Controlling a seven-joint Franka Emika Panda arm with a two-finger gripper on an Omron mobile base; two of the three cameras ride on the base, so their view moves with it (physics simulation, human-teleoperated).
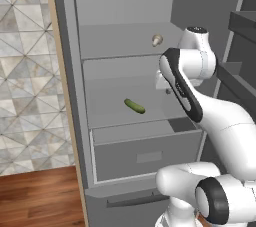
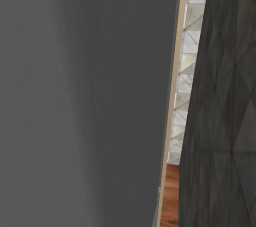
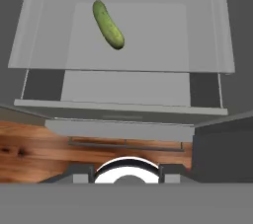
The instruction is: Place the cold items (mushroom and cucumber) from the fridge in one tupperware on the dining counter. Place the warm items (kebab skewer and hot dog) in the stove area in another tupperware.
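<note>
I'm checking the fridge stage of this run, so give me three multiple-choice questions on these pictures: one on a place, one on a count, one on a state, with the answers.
1. Where does the cucumber lie in the fridge?
A. On the shelf below the mushroom's
B. In the bottom drawer
C. On the wood floor

2. How many food items show inside the fridge?
A. One
B. Two
C. Four

3. How does the cucumber stand to the robot?
A. Clamped in the claw
B. Lying free on its shelf
C. Pushed against the mushroom

Answers:
1 A: the mushroom sits on the upper shelf and the cucumber one level down.
2 B: just the mushroom and the cucumber sit on the shelves.
3 B: the hand view shows it alone on the shelf with nothing touching it.
</note>
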